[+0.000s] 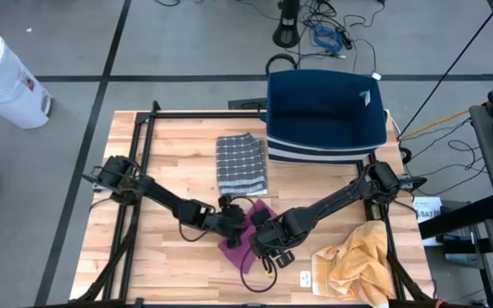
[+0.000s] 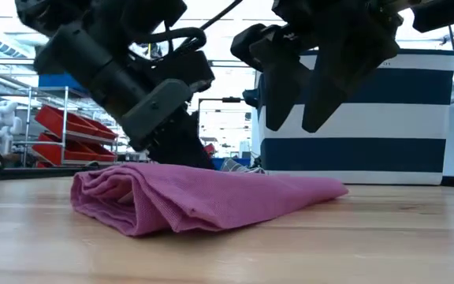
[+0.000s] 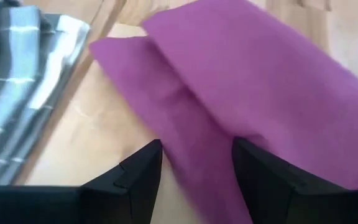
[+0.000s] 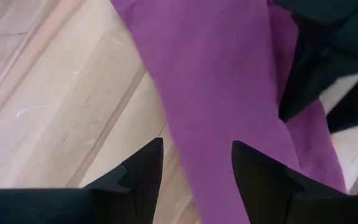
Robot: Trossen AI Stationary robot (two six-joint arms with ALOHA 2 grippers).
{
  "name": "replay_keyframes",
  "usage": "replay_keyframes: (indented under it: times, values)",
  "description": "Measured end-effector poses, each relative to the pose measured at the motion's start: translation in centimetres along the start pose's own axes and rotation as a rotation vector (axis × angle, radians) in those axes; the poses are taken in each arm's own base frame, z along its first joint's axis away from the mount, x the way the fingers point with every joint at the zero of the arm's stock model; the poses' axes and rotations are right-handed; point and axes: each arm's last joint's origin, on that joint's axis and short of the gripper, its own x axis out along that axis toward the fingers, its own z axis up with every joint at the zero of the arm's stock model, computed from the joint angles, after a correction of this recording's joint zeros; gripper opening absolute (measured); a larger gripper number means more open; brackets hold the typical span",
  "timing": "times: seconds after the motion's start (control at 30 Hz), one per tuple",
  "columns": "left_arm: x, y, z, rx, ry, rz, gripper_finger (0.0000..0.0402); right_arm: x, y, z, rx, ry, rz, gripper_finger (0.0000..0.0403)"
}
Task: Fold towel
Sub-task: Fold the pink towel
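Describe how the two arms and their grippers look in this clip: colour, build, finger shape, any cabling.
Both arms are black and slim, built of jointed segments, each rising from a bulkier black base at a table edge. The left gripper and right gripper each carry two dark, matte fingers that taper to blunt wedge tips. A thin black cable loops on the table by the right gripper. No markings are legible.

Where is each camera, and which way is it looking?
High view: above the table, looking down; both arms, purple towel, folded grey towel.
Low view: at tabletop height, looking across; purple towel, both grippers above it.
Left wrist view: on the left arm, looking past the open left gripper at both towels.
Right wrist view: on the right arm; open right gripper over the purple towel.
All four share the purple towel.
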Motion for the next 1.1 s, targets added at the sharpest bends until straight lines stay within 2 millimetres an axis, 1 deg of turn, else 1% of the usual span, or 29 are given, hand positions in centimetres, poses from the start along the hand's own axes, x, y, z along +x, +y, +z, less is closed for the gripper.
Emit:
replay_keyframes:
  times: [0.1,0.17,0.27,0.37,0.43,0.5,0.57,0.73,0.8,0.87,1.03,1.1]
  values:
    - [-0.7,0.2,0.6,0.025,0.036,0.05,0.0202,0.0,0.0,0.0,-0.008,0.0,-0.005,0.0178]
    - [-1.8,0.3,1.6,0.041,0.021,0.091,0.0202,0.0,-0.2,-0.1,-0.012,0.005,-0.008,0.0178]
    - [-3.8,0.2,3.0,0.069,-0.026,0.154,0.0202,0.1,-1.0,-0.3,-0.017,0.026,-0.031,0.0178]
    - [-5.7,-0.2,3.8,0.081,-0.063,0.135,0.0202,0.1,-2.3,-0.7,-0.015,0.053,-0.07,0.0178]
    - [-6.2,-0.7,3.9,0.082,-0.048,0.055,0.0202,0.2,-3.3,-0.9,-0.004,0.053,-0.074,0.0178]
    - [-6.3,-1.2,3.5,0.074,0.004,-0.047,0.0202,0.3,-4.3,-1.0,0.004,0.05,-0.076,0.0178]
    - [-6.0,-1.8,3.0,0.062,0.039,-0.096,0.0202,0.7,-5.1,-1.2,0.002,0.057,-0.075,0.0178]
    - [-5.1,-2.2,1.7,0.016,0.124,-0.135,0.0202,1.9,-7.3,-2.2,0.034,0.088,0.02,0.0178]
    - [-4.7,-2.2,1.3,-0.006,0.152,-0.126,0.0202,2.5,-8.0,-2.6,0.045,0.117,0.025,0.0178]
    - [-4.3,-2.0,1.0,-0.021,0.175,-0.113,0.0202,2.5,-8.4,-3.1,0.044,0.15,0.033,0.0178]
    - [-3.2,-1.8,0.4,-0.06,0.233,-0.135,0.0202,2.9,-9.2,-3.4,0.034,0.157,0.039,0.0178]
    - [-3.1,-1.7,0.2,-0.064,0.246,-0.141,0.0202,3.0,-9.3,-3.5,0.023,0.156,0.043,0.0174]
